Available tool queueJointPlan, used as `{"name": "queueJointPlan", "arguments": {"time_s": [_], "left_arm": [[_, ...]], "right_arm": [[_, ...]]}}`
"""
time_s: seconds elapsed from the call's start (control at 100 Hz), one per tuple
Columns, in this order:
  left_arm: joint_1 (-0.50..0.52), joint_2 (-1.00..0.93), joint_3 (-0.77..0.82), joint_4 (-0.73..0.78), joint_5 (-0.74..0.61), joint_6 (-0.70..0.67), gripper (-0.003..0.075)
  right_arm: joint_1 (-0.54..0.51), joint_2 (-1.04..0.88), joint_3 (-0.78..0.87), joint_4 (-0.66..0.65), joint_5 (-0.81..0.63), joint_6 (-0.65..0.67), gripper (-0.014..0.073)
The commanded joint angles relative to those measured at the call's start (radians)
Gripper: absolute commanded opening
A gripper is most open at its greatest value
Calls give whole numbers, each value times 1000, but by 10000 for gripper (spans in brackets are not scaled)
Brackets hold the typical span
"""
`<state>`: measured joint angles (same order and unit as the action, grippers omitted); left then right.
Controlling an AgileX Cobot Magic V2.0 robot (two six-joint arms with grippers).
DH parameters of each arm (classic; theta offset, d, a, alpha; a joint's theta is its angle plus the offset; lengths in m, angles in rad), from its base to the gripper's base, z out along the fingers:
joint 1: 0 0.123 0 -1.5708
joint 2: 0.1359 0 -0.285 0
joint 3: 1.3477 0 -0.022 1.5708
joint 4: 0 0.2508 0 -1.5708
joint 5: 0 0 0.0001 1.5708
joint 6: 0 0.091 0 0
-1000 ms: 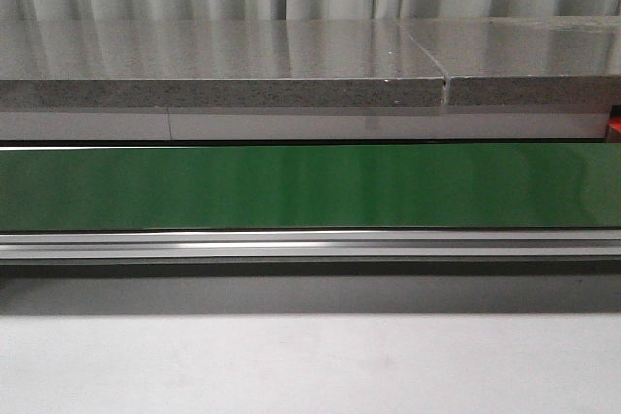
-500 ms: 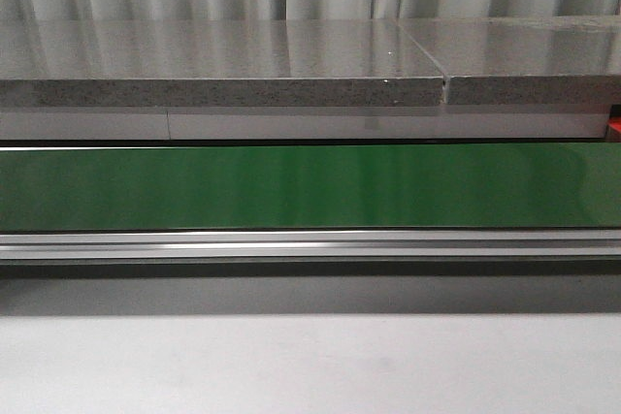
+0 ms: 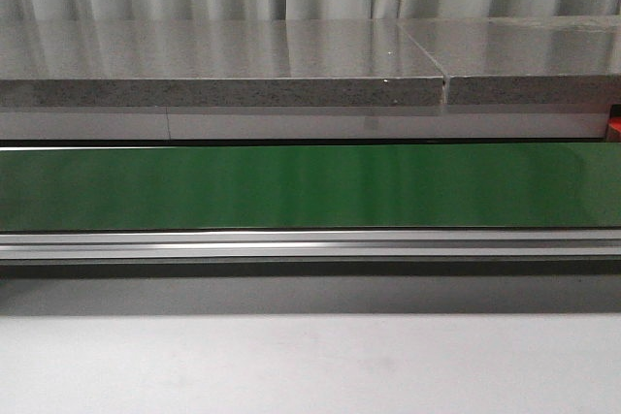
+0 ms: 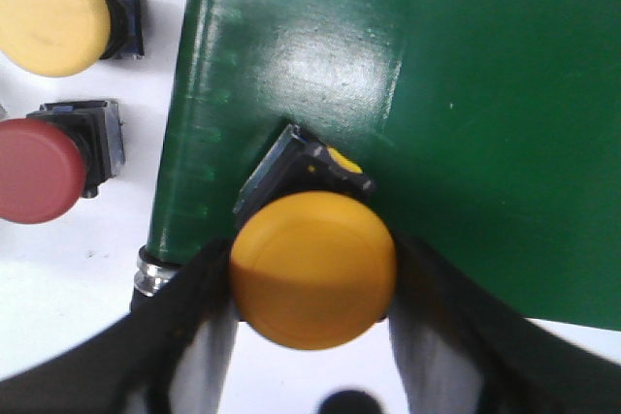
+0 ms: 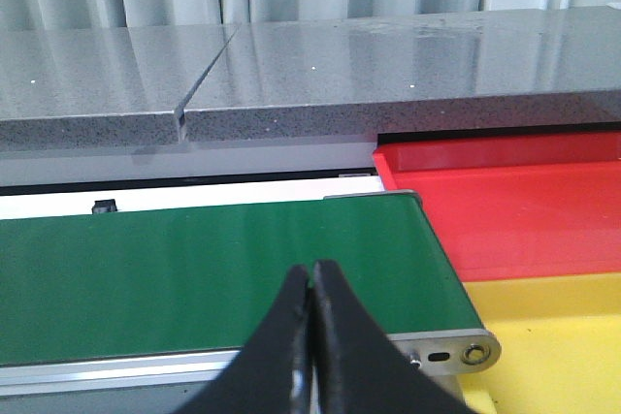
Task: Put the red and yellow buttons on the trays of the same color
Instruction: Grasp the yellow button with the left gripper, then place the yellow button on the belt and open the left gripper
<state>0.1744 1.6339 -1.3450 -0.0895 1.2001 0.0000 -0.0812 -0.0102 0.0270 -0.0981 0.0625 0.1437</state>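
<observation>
The green conveyor belt (image 3: 310, 186) serves as the landmark, running across the front view with a silver rail along its near edge and a grey stone-patterned slab (image 3: 223, 70) behind it. No arm or button shows in that front view.

In the left wrist view, the left pincer (image 4: 312, 283) is half open and opening around an orange-yellow button (image 4: 312, 269): its two dark fingers (image 4: 184, 307) are at either side of the round cap. The button's black base (image 4: 306, 167) lies over the end of the belt, while the cap reaches past the belt's edge toward the white tabletop (image 4: 68, 269). Beside the belt, on that tabletop, lie a pale yellow button (image 4: 49, 4) and a red button (image 4: 34, 170), each with a dark base, close to one another and apart from the belt.

In the right wrist view, the right pincer (image 5: 311, 283) is clenched with nothing in it, its black tips touching over the near edge of the belt. Just past the belt's end roller sit the red tray (image 5: 505, 196) and, nearer the camera, the yellow tray (image 5: 553, 336), touching each other. Whether the trays hold anything outside this view cannot be told.
</observation>
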Motion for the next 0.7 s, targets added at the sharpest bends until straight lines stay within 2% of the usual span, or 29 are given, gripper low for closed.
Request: {"name": "queueJointPlan", "arguments": {"time_s": [0.0,0.06,0.11,0.46,0.69], "left_arm": [[-6,-34,-36,-32,-21,0,449],[-6,-34,-36,-39,-32,0,536],[-6,-35,-36,-46,-43,0,565],[0,-96,-36,-99,-115,-14,566],[94,-134,-36,-95,-95,-19,565]], "right_arm": [[-4,-11,-15,-7,-77,0,-67],[-4,-11,-15,-7,-77,0,-67],[-4,-11,-15,-7,-77,0,-67],[-4,-11,-15,-7,-77,0,-67],[-4,-11,-15,-7,-77,0,-67]]}}
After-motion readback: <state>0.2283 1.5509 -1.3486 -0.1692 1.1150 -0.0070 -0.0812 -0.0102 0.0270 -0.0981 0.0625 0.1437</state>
